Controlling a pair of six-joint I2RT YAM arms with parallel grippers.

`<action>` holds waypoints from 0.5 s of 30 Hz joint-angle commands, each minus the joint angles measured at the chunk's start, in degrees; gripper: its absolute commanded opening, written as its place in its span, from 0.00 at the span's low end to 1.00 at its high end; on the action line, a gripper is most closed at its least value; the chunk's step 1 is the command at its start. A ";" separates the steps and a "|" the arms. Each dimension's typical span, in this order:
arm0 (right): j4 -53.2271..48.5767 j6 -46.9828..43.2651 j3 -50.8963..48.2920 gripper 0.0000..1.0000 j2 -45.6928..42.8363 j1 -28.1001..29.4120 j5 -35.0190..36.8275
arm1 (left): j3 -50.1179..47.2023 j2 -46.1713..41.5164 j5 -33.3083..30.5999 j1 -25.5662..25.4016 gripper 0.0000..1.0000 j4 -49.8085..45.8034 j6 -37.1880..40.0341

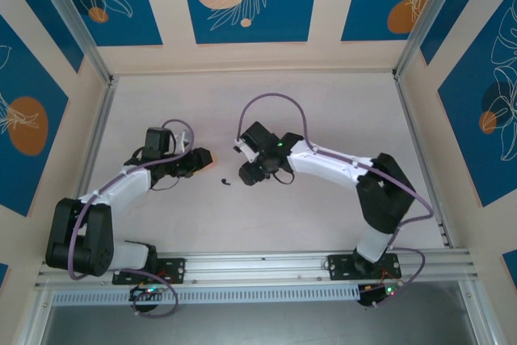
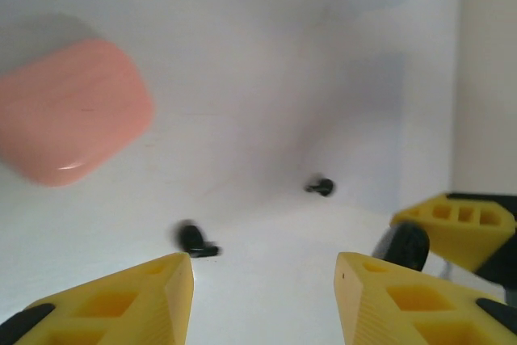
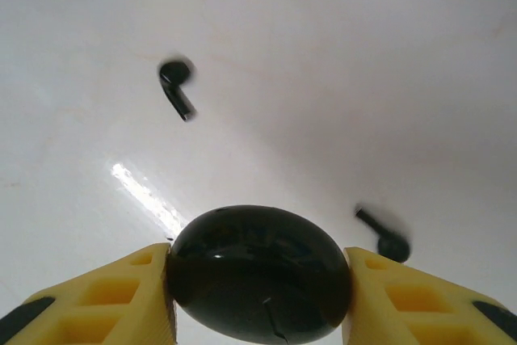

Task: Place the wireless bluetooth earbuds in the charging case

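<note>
The right fingers [image 3: 97,300] grip the black case [image 3: 258,272]; the left fingers [image 2: 129,305] stand open, empty. Next, probably, passing the case to the left fingers.

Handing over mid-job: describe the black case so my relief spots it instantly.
Follow the right arm to its hand. The case is the glossy black oval clamped between its yellow fingers, far bigger than the two black earbuds on the table beyond.

Case [image 3: 258,272] between right fingers [image 3: 105,296]; earbuds [image 3: 176,86] on table [image 3: 339,38] beyond.
</note>
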 commanded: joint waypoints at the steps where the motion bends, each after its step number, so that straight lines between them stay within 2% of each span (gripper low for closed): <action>1: 9.21 -13.65 -3.13 0.38 -4.55 -0.27 -0.47 | 2.24 0.72 11.55 -0.02 0.49 4.27 1.00; 9: 14.73 -26.49 -5.15 0.37 -8.36 0.05 -4.32 | 2.95 -0.18 19.42 -2.07 0.49 6.98 1.34; 15: 15.62 -30.78 -4.21 0.37 -9.05 1.10 -7.40 | 5.85 0.19 19.98 -4.86 0.49 0.49 7.22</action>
